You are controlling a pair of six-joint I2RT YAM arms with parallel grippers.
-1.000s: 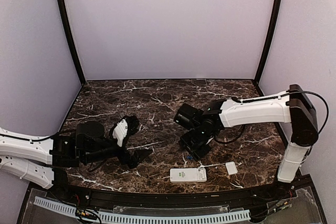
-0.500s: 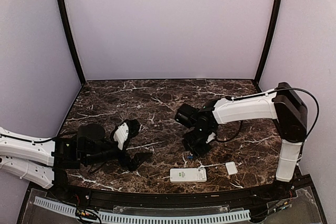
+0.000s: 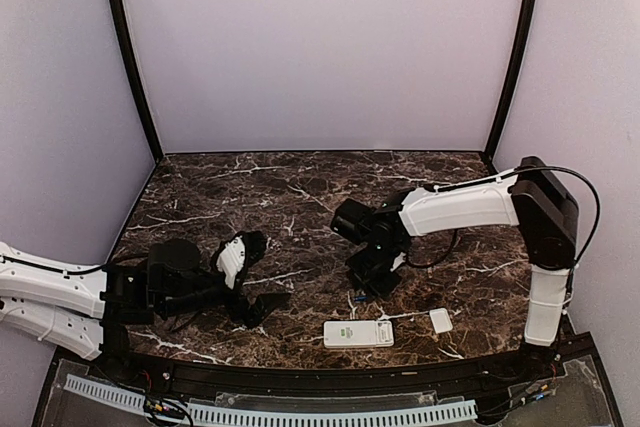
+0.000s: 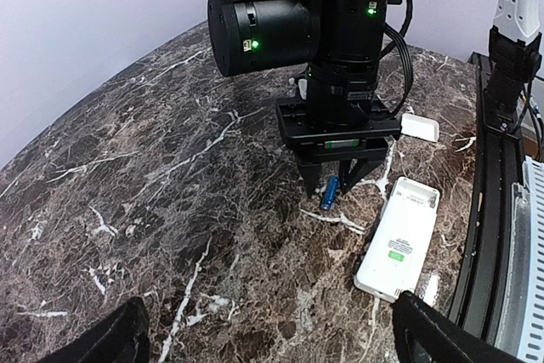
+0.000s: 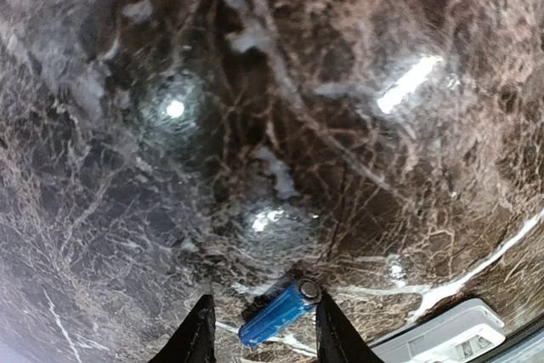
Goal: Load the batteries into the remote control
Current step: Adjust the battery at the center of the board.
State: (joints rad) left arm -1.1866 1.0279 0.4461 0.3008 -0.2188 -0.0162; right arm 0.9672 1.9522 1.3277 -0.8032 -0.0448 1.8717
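- Battery [image 5: 276, 314] — small blue cell with a pale metal end, flat on the dark marble table [image 3: 250, 187], aslant between the fingers of the right gripper [image 5: 264, 299] and just beyond the far edge of the remote control [image 4: 398, 240].
- Probably light, stiff and smooth-sided; apt to roll or squirt out of a pinch. Best taken across the round body near mid-length, both ends left free for seating.
- Right gripper: jaws part open, astride the cell, with a gap showing at the left finger; no clamp on it to be seen.
- Left gripper [image 4: 272, 346]: spread wide, nothing in it, raised over the table well to the left.
- Remote control back up with the green label showing, and what looks like the open bay at the end nearer the small white cover piece [image 4: 420, 127], which lies apart.
- Right wrist view alone gives the cell's slant against the fingers. Left wrist view gives the fingertips down near the marble and the remote's whole length. Top view barely resolves the cell.
- Second battery not found in any view.
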